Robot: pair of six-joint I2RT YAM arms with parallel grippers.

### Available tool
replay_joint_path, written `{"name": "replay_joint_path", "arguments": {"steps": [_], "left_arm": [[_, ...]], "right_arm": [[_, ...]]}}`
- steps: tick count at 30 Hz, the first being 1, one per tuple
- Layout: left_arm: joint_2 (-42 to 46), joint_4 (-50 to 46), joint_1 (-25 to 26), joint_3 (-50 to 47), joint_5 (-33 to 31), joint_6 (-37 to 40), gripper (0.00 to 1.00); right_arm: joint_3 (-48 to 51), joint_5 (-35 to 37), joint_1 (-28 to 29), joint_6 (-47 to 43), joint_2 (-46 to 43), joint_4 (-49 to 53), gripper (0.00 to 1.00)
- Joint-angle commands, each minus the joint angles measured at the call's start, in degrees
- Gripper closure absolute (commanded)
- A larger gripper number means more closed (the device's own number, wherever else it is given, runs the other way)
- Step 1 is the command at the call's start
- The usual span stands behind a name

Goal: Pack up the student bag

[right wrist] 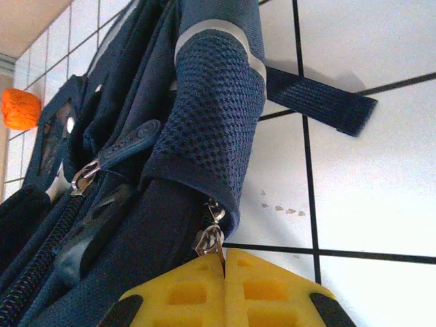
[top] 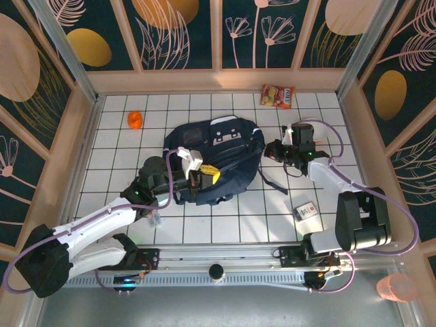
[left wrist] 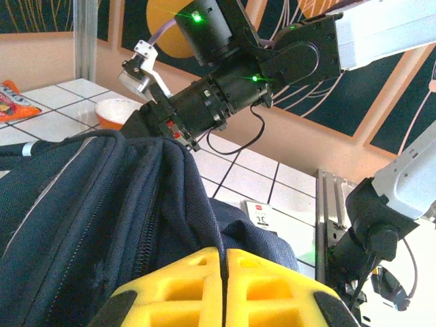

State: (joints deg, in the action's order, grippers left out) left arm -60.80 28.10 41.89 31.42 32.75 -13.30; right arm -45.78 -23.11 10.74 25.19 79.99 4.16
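The student bag (top: 228, 146), a large navy-blue backpack with white trim, is in the middle of the tiled table. My left gripper (top: 206, 176) holds its near part up, well above the table; in the left wrist view its yellow fingers are shut (left wrist: 223, 253), pinching a thin fold of the bag's fabric (left wrist: 197, 204) beside a zip line. My right gripper (top: 272, 151) is at the bag's right edge. In the right wrist view it is shut (right wrist: 223, 253) on a silver zipper pull (right wrist: 210, 238) under a mesh-padded strap (right wrist: 211, 116).
An orange ball (top: 135, 120) lies at the far left, and a red snack packet (top: 278, 96) by the back wall. A small white box (top: 306, 210) sits near the right arm's base. A loose dark strap (right wrist: 320, 102) trails onto the tiles right of the bag.
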Motion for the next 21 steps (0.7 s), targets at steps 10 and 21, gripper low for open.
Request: {"name": "replay_joint_path", "arguments": {"steps": [10, 21], "left_arm": [[-0.2, 2.9, -0.1, 2.2, 0.9, 11.7, 0.99], [-1.8, -8.6, -0.2, 5.0, -11.2, 16.3, 0.15]], "right_arm": [[3.7, 5.0, -2.5, -3.4, -16.8, 5.0, 0.53], [5.5, 5.9, 2.0, -4.5, -29.1, 11.9, 0.47]]}}
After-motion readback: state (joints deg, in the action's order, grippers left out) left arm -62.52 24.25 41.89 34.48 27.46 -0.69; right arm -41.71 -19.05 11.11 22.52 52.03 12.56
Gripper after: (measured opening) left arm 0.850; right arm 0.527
